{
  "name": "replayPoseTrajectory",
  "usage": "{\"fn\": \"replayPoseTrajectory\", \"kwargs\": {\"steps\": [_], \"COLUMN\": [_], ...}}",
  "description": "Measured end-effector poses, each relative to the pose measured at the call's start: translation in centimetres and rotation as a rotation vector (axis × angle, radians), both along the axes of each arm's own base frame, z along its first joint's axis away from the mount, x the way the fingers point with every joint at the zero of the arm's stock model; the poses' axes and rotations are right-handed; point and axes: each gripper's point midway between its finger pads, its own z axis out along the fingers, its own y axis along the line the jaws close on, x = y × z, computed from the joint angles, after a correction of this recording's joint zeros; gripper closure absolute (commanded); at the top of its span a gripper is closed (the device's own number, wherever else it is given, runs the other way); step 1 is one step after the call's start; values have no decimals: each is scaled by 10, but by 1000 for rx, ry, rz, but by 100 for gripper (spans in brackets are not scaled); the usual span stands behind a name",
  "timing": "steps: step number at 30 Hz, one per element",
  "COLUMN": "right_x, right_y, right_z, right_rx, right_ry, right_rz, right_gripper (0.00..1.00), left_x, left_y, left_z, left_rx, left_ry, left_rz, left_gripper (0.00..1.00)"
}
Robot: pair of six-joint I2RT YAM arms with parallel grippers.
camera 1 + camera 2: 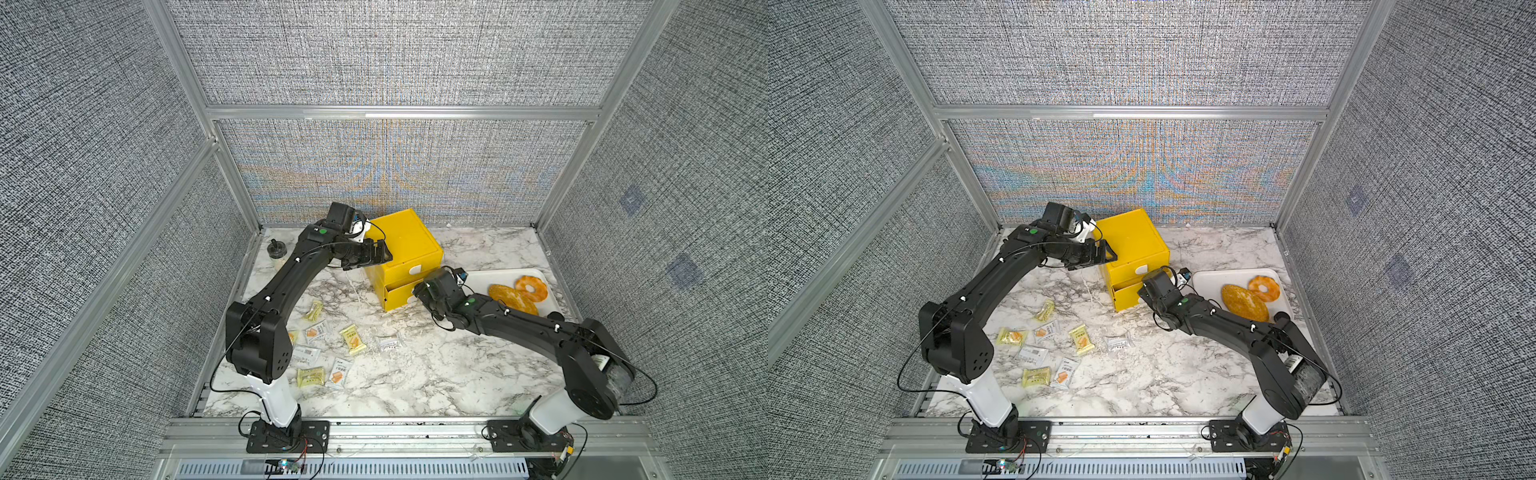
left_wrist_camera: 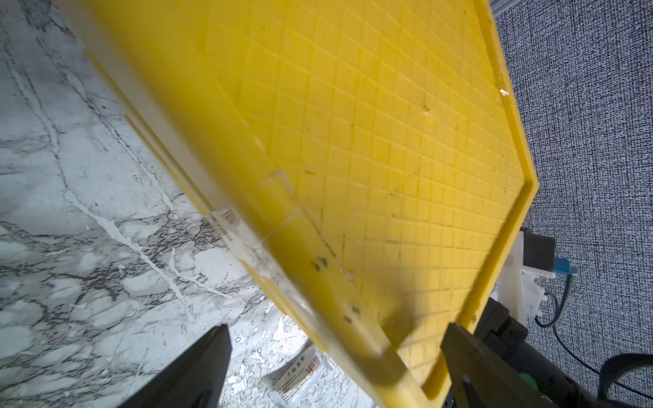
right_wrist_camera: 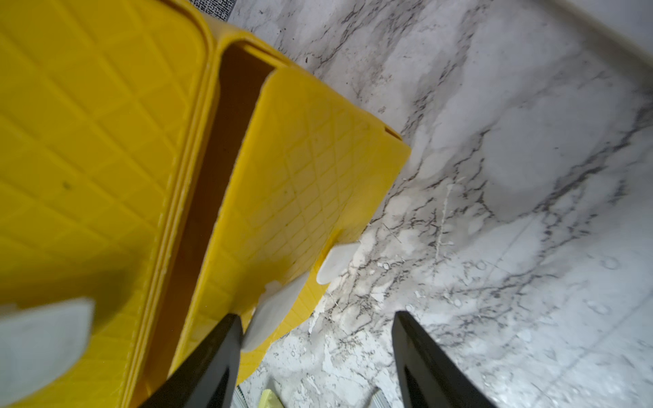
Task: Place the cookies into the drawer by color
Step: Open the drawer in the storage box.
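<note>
Top views: left claw (image 1: 380, 255) spread wide at drawer (image 1: 409, 245) upper corner, gripping nothing. Cookies (image 1: 352, 338) lie loose toward counter (image 1: 436, 374) front-left; none seen stored, sorting likely mostly ahead. Lower drawer (image 3: 300, 176) ajar, inside dark. Right wrist view: right claw (image 3: 316, 314) parted around tab handle (image 3: 275, 311). Tray (image 1: 490, 277), back-right, holds loaf (image 1: 511, 299), doughnut (image 1: 532, 287).

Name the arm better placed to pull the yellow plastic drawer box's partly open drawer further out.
Right. The right gripper is open around the partly open drawer's white tab handle. The left gripper straddles the yellow plastic drawer box's edge, away from the handles.
</note>
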Motion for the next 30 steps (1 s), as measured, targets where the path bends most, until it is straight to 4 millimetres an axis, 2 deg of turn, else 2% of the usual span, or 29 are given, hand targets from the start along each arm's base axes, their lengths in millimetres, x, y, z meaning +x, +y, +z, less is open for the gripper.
{"fn": "replayPoseTrajectory", "kwargs": {"steps": [10, 17, 23, 30], "right_x": [-35, -59, -60, -53], "right_y": [-32, -42, -36, -27], "right_z": [4, 8, 27, 35], "right_rx": [-86, -122, -117, -132], "right_ry": [26, 37, 6, -11], "right_rz": [-28, -20, -4, 23], "right_gripper": [31, 31, 30, 30], "left_x": [3, 4, 5, 6], "left_y": [3, 5, 7, 9], "left_z": [-2, -2, -2, -1], "left_rx": [2, 2, 1, 0], "left_ry": [3, 3, 3, 4], "left_rz": [9, 14, 18, 25], "left_gripper": [1, 1, 1, 1]}}
